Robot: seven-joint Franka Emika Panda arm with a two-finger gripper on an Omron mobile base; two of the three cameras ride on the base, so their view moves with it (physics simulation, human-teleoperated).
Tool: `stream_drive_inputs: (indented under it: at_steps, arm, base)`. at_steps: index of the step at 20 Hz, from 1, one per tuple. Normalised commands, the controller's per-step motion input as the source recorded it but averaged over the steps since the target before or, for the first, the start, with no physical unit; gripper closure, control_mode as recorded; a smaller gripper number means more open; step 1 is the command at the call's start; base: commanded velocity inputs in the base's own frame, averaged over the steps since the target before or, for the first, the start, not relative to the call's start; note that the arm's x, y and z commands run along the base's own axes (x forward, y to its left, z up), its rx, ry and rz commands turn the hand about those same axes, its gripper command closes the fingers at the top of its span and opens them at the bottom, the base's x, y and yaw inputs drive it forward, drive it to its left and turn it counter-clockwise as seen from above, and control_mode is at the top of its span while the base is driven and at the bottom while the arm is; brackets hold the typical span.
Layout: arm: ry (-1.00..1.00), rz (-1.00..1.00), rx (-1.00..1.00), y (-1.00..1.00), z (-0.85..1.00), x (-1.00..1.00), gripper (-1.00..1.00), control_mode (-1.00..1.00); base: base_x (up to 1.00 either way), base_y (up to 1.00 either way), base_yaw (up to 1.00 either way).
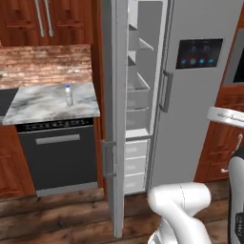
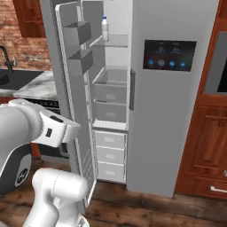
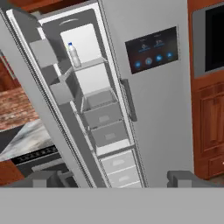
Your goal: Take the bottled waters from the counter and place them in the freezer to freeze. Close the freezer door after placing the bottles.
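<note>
1. One bottle (image 1: pixel 69 95) stands upright on the counter (image 1: pixel 43 107), cap up, near its right end.
2. 2nd bottle (image 2: pixel 105 28) upright on a freezer (image 2: pixel 111 97) upper shelf, cap up; also in hand view (image 3: pixel 73 55).
3. Freezer door (image 2: pixel 73 102) swung wide open, bins facing in.
4. Gripper (image 3: pixel 116 179): jaws spread wide, holding nothing; tips in view near the frame's bottom.
5. Counter's left part cut off by the frame edge.

arm: raised, folded back | hand (image 3: pixel 118 178): fingers spread wide, holding nothing
</note>
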Motion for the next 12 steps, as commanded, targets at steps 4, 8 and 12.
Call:
stream_drive_inputs:
  at_steps: [4, 8, 12]
  arm:
    - [0.0, 0.0, 0.0, 0.0, 0.0, 0.0, -1.0, 1.0]
    - [0.0, 0.0, 0.0, 0.0, 0.0, 0.0, -1.0, 1.0]
    - [0.0, 0.0, 0.0, 0.0, 0.0, 0.0, -1.0, 1.0]
  base:
    - [-0.68, 0.99, 0.0]
    - [-0.07, 1.0, 0.05]
    - [0.25, 1.0, 0.03]
